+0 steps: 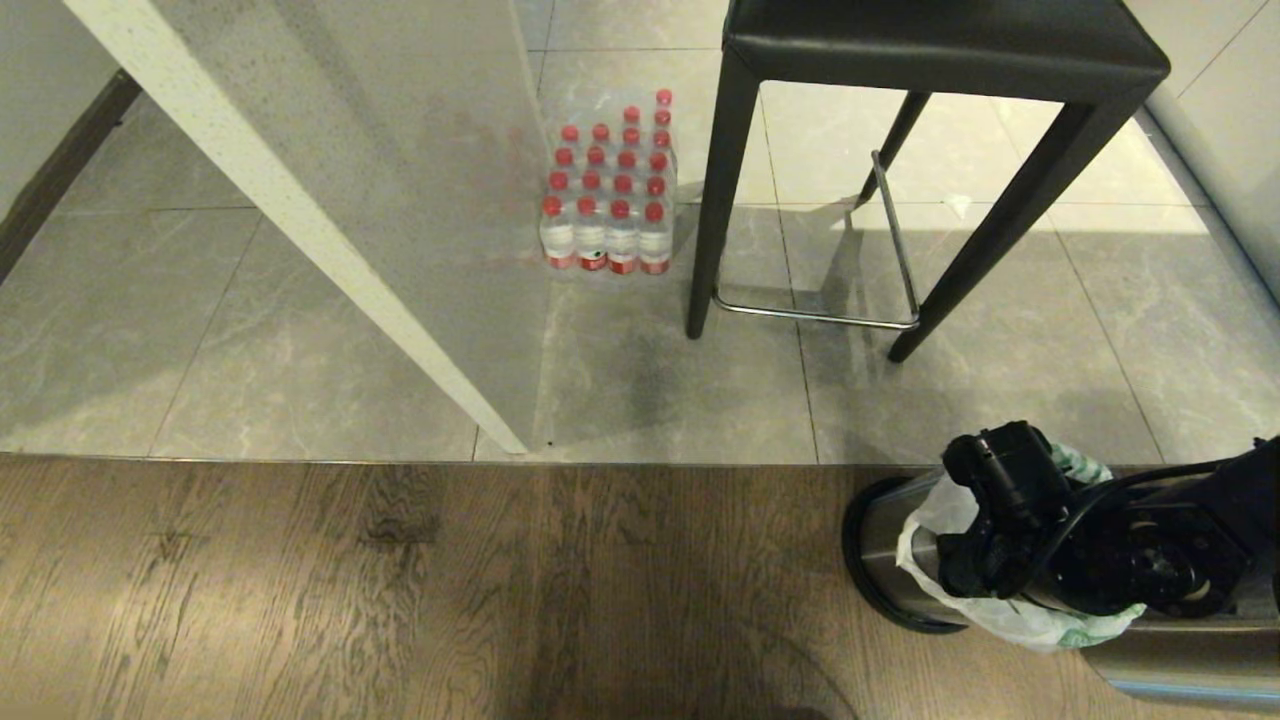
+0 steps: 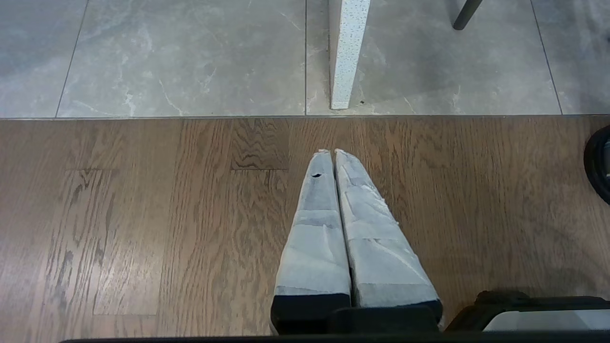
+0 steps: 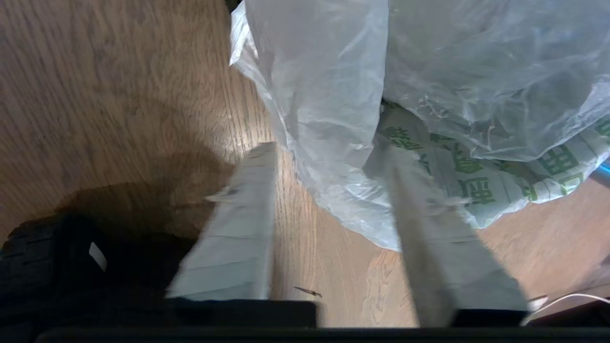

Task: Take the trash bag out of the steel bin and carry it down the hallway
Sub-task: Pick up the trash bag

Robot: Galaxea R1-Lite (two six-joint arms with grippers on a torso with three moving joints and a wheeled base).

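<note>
Your robot faced grey tile floor [image 1: 300,330] filling the upper frame and wood planks [image 1: 400,580] across the bottom. A black stool [image 1: 940,45] stood upper right, a bottled-water pack [image 1: 610,200] at center top. At lower right, the steel bin [image 1: 880,545] sat with the trash bag [image 1: 1010,615] draped over its rim. Your right gripper [image 3: 329,186] hovered there, fingers parted around a fold of plastic, likely positioned to pinch it. The left gripper [image 2: 333,157], clenched empty, was parked over planks.

The steel bin [image 1: 880,560] holds the trash bag [image 1: 1040,620], with the stool [image 1: 940,50] behind it.
</note>
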